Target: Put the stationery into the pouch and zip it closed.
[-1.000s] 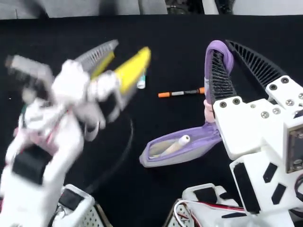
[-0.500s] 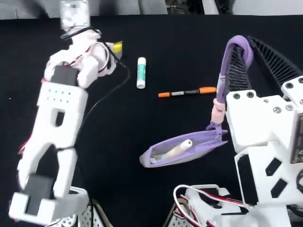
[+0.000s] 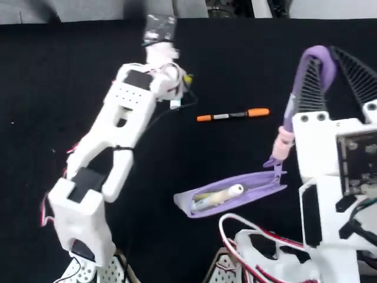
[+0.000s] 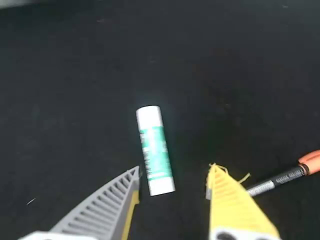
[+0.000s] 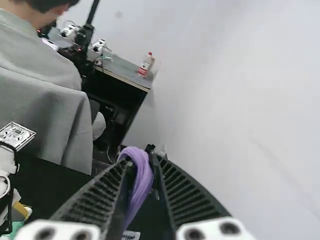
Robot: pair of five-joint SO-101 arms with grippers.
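Left gripper (image 4: pixel 174 175): jaws apart, grey and yellow fingers flanking one end of the white-and-green cylindrical plastic glue stick (image 4: pixel 154 150). It lies flat on the black table (image 3: pixel 35 88), well apart from the open purple fabric zip pouch (image 3: pixel 253 190). Likely light, rigid and smooth, so it may roll; pinch across mid-barrel. Right gripper (image 5: pixel 142 165): clamped on the pouch's purple strap (image 5: pixel 139 182). Orange-capped black marker (image 3: pixel 232 115) lies nearer the pouch than the glue stick.

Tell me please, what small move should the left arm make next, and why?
Probably lower the left gripper and close it on the glue stick: it is open and straddles one end of the stick, and the stick lies outside the open pouch.
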